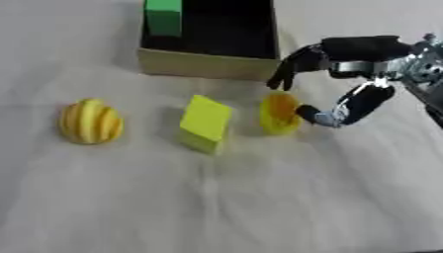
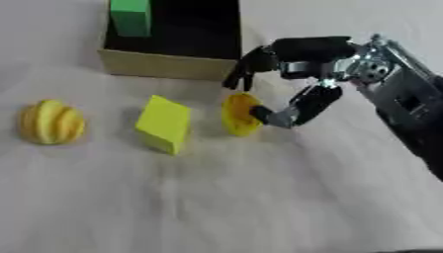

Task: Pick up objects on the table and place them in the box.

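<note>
Nearest me the cloth-covered table holds nothing, so I count what is left from the middle row outward. At about 9 o'clock from the table's centre sits the striped yellow croissant, rounded, its ribs running top to bottom, untouched. Just right of it, near centre, the yellow block sits flat on one face, turned at an angle. At 3 o'clock from the block is the yellow-orange piece, a flattish oval standing on edge, long axis close to the 12–6 line, its broad face turned toward my right hand.

That hand comes in from the right. Its thumb touches the piece's right side, while the fingers hang down and apart above and behind it, not yet closed on anything. I judge this the start of a grasp on that piece.

Farther off, at 12 o'clock, the cardboard box already holds a green block upright in its left corner. So one item is in and three remain on the table. My left hand shows in neither view.
</note>
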